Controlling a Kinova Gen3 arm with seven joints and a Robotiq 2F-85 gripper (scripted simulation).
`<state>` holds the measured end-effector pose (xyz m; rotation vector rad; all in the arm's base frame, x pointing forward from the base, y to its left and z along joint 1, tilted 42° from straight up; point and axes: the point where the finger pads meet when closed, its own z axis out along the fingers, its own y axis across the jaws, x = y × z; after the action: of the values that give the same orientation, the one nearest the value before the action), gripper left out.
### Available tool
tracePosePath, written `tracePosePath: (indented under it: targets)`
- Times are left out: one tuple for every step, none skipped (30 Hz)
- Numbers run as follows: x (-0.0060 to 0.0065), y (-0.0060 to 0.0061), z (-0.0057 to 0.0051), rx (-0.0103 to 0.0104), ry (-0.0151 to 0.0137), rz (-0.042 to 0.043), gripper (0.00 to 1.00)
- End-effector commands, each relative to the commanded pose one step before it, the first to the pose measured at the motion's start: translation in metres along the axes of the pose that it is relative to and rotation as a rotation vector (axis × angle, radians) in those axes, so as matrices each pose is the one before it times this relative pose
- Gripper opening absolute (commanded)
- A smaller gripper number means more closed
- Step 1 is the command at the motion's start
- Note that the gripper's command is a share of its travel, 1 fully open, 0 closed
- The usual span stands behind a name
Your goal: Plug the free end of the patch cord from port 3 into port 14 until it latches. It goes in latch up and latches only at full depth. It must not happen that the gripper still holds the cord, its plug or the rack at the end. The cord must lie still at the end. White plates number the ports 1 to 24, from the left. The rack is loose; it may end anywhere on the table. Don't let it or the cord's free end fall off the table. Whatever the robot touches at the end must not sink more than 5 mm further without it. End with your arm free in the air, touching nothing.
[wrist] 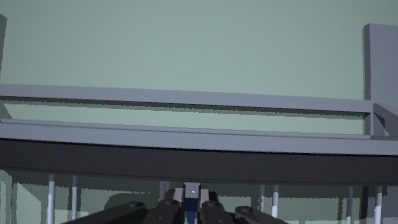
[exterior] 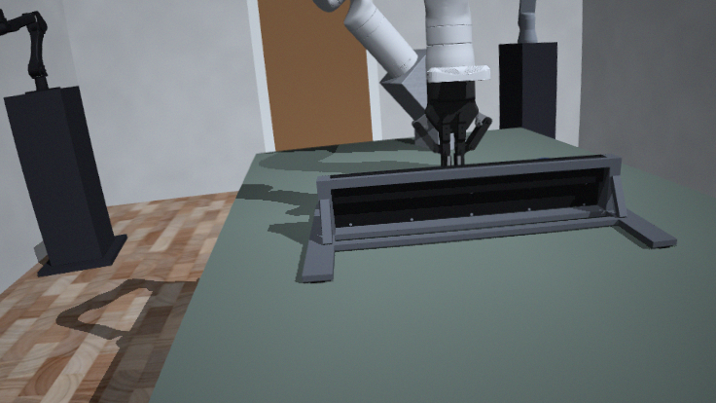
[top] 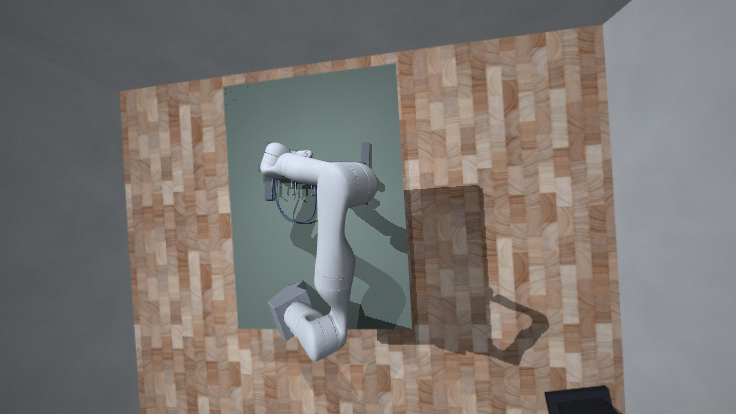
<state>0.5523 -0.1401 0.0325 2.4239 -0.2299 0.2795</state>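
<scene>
The grey rack (exterior: 380,176) (wrist: 200,141) stands across the green table (exterior: 450,311) (top: 308,113), with its back side towards the exterior camera. In the top view the arm covers most of it; only its ends (top: 365,153) show. My gripper (exterior: 451,161) (wrist: 191,196) points down just behind the rack's top bar, about mid-length. It is shut on the patch cord's grey plug (wrist: 191,192), with the blue cord below it. The plug sits close under the black panel (wrist: 200,165). The blue cord (top: 298,221) hangs in a loop on the port side. Port numbers are hidden.
Several pale thin cords (wrist: 51,200) run down from the panel on both sides of the plug. The rack's long foot (exterior: 645,233) sticks out at the right. Black pedestals (exterior: 59,175) (exterior: 527,85) stand beside the table. The table's left edge (exterior: 199,280) drops to wooden floor.
</scene>
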Motion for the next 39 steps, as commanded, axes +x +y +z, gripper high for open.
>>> tracePosePath:
  targets:
    - [0.00411,-0.00071,-0.00182,0.00329,0.00862,0.00199,0.00]
    - [0.00000,0.00000,0.00000,0.00000,0.00000,0.00000,0.00]
    - [0.00000,0.00000,0.00000,0.00000,0.00000,0.00000,0.00]
    - [0.00016,0.00000,-0.00003,0.00009,0.00030,0.00010,0.00]
    - [0.00015,0.00000,-0.00003,0.00009,0.00030,0.00010,0.00]
    - [0.00015,0.00000,-0.00003,0.00009,0.00030,0.00010,0.00]
    - [0.00016,0.00000,-0.00003,0.00009,0.00028,0.00010,0.00]
    - [0.00003,0.00000,0.00000,0.00002,-0.00005,0.00001,0.00]
    - [0.00008,0.00000,-0.00001,0.00004,-0.00013,0.00002,0.00]
    - [0.00013,0.00000,-0.00001,0.00007,-0.00021,0.00004,0.00]
    - [0.00018,0.00000,-0.00001,0.00009,-0.00029,0.00006,0.00]
    - [0.00022,0.00000,-0.00002,0.00011,-0.00036,0.00007,0.00]
    - [0.00025,0.00000,-0.00002,0.00013,-0.00040,0.00008,0.00]
    - [0.00026,0.00000,-0.00002,0.00013,-0.00041,0.00008,0.00]
    - [0.00025,0.00000,-0.00002,0.00013,-0.00040,0.00007,0.00]
    - [0.00022,0.00000,-0.00002,0.00012,-0.00036,0.00007,0.00]
    - [0.00018,0.00000,-0.00002,0.00010,-0.00029,0.00005,0.00]
    - [0.00013,0.00000,-0.00001,0.00007,-0.00021,0.00004,0.00]
    - [0.00000,0.00000,0.00000,0.00000,0.00000,0.00000,0.00]
    - [0.00000,0.00000,0.00000,0.00000,0.00000,0.00000,0.00]
    - [0.00008,0.00000,-0.00001,0.00004,-0.00013,0.00002,0.00]
    - [0.00003,0.00000,0.00000,0.00002,-0.00006,0.00001,0.00]
    - [0.00001,0.00000,0.00000,0.00000,-0.00001,0.00000,0.00]
    - [0.00000,0.00000,0.00000,0.00000,0.00000,0.00000,0.00]
    - [0.00028,0.00000,-0.00004,0.00015,0.00053,0.00019,0.00]
    - [0.00028,0.00000,-0.00004,0.00015,0.00053,0.00019,0.00]
    - [0.00028,0.00000,-0.00004,0.00015,0.00052,0.00019,0.00]
    - [0.00027,0.00001,-0.00004,0.00013,0.00050,0.00019,0.00]
    - [0.00027,0.00001,-0.00005,0.00013,0.00050,0.00019,0.00]
    - [0.00026,0.00001,-0.00005,0.00013,0.00050,0.00018,0.00]
    - [0.00026,0.00001,-0.00005,0.00013,0.00050,0.00018,0.00]
    - [0.00026,0.00001,-0.00005,0.00013,0.00049,0.00018,0.00]
    - [0.00026,0.00001,-0.00005,0.00013,0.00049,0.00018,0.00]
    - [0.00026,0.00001,-0.00005,0.00013,0.00049,0.00018,0.00]
    - [0.00026,0.00001,-0.00005,0.00012,0.00048,0.00018,0.00]
    - [0.00000,0.00000,0.00000,0.00000,0.00000,0.00000,0.00]
    - [0.00000,0.00000,0.00000,0.00000,0.00000,0.00000,0.00]
    - [0.00025,0.00001,-0.00005,0.00012,0.00048,0.00017,0.00]
    - [0.00025,0.00001,-0.00005,0.00012,0.00048,0.00017,0.00]
